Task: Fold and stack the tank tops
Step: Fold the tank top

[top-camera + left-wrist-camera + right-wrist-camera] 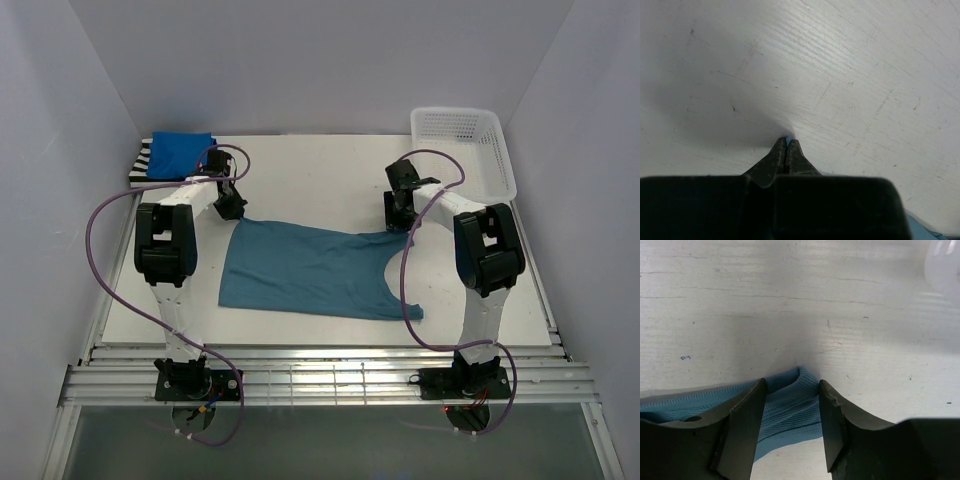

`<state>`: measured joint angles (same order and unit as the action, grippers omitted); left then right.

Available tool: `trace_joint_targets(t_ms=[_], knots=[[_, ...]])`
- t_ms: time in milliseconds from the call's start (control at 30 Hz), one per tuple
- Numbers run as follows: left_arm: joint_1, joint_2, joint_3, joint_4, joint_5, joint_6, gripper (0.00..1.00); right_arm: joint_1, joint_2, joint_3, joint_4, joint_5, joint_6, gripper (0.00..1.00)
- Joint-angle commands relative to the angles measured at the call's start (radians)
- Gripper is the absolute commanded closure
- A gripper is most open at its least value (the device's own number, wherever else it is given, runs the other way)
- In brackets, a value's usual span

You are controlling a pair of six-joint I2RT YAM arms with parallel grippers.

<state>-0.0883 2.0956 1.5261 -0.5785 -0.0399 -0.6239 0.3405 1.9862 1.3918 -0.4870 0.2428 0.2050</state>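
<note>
Starting near, just beyond the arm bases: spread flat across the middle of the white worktop [320, 170], the muted teal tank top [310, 270]. Hem to the left, neckline and straps to the right, one strap reaching toward the near right. Mostly smooth, with a few soft creases.

Moving up to the garment's far edge now. On the left, pinching the far left corner: the left gripper [788, 142], pressed fully together, only a sliver of blue cloth peeking out at the tips in the wrist view. From overhead, that corner drawn into a small point under the gripper.

Over on the right, down at the far shoulder strap: the right gripper [791, 385], jaws apart, straddling a bunched ridge of ribbed teal fabric. One dark finger [742, 425] on either side, cloth filling the gap between. Impossible to say whether squeezing the cloth, and certainly not clamped flat on it.

Further back, far left corner: the bright royal blue tank top [180, 153], folded, sitting on the black-and-white striped tank top [140, 165], stripes showing only along the left side. Both well apart from the teal one.

Far right corner: a white plastic lattice basket [465, 150], upright at the worktop's edge, just beyond the right arm.
</note>
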Motion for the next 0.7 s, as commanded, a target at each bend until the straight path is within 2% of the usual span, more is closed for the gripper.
trace_joint_targets(t_ms=[0,67,100,167,200,267,300,500,667], knots=[[-0.002,-0.081,-0.018,0.008,0.017,0.012,1.0,-0.005,0.017,0.041,0.025,0.047,-0.006,0.5],[-0.002,-0.085,-0.02,0.011,0.017,0.013,1.0,-0.005,0.02,0.045,0.028,0.05,-0.013,0.54],[-0.002,-0.086,-0.023,0.011,0.015,0.013,1.0,-0.005,0.02,0.046,0.033,0.05,-0.016,0.62],[-0.002,-0.088,-0.024,0.014,0.018,0.013,1.0,-0.005,0.022,0.046,0.045,0.041,-0.03,0.69],[-0.002,-0.089,-0.024,0.016,0.018,0.013,1.0,-0.005,0.022,0.046,0.048,0.035,-0.035,0.78],[-0.002,-0.089,-0.023,0.016,0.018,0.013,1.0,-0.005,0.017,0.05,0.051,0.039,-0.039,0.9],[-0.001,-0.095,-0.023,0.017,0.02,0.015,1.0,-0.005,0.011,0.046,0.056,0.049,-0.041,0.92],[-0.001,-0.16,-0.064,0.025,0.011,0.009,1.0,-0.005,-0.098,-0.031,0.129,0.076,-0.047,0.92],[-0.001,-0.278,-0.158,0.068,0.012,-0.005,1.0,-0.005,-0.24,-0.181,0.238,0.033,-0.055,0.92]])
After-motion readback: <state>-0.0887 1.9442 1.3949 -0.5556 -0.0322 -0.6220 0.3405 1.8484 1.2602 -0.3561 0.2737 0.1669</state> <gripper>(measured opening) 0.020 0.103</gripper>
